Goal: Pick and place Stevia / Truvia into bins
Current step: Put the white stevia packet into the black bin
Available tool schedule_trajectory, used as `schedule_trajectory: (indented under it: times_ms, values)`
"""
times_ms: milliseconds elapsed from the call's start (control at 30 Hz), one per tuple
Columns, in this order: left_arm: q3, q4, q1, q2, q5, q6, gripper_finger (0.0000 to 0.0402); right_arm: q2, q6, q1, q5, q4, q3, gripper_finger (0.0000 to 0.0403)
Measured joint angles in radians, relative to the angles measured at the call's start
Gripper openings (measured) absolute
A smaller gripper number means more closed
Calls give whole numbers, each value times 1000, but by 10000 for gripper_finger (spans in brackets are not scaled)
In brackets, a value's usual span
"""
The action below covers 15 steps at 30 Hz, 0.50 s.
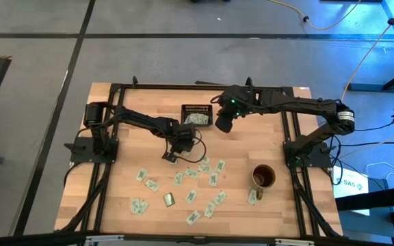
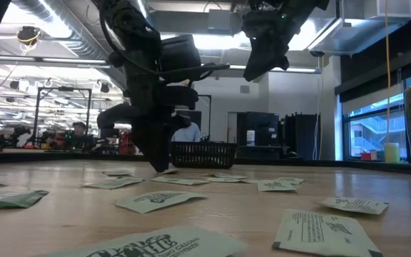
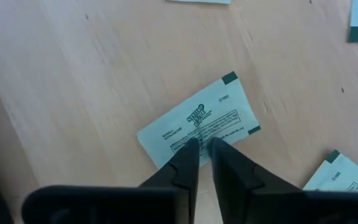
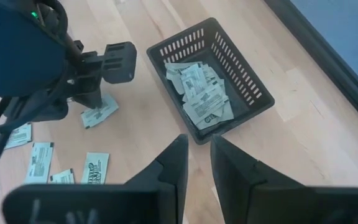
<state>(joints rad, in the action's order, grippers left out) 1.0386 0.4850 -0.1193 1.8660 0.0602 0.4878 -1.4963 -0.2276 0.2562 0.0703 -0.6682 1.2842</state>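
Several pale green and white Stevia packets [image 1: 183, 179] lie flat on the wooden table, and more lie in the black slatted bin [image 4: 253, 87] at the far middle. My left gripper [image 3: 204, 144] points down near the table's middle with its tips nearly together on one packet [image 3: 197, 118]. That packet lies flat on the wood. My right gripper [image 4: 197, 149] hangs open and holds nothing, well above the table beside the bin's right side. My left gripper meets the packet at the middle of one long edge [image 3: 205, 138], with only a narrow gap between its two fingertips. The fingers come from above, pointing steeply down. The packet still lies flat on the table; whether the edge is pinched I cannot tell.
A round brownish mug [image 1: 263, 176] stands near the table's right side with a packet beside it. Other packets lie close to the held one [image 3: 337, 174]. Black rails [image 1: 291, 137] run along the table's left and right sides.
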Motion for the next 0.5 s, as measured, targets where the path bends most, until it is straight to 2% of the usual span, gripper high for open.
schedule_trajectory:
  times_ms: [300, 500]
  values:
    - [0, 0, 13, -1, -22, -14, 19, 0, 0, 0, 0, 0, 0, 73]
    - [-7, 24, 12, -50, -38, -13, 4, 0, 0, 0, 0, 1, 0, 73]
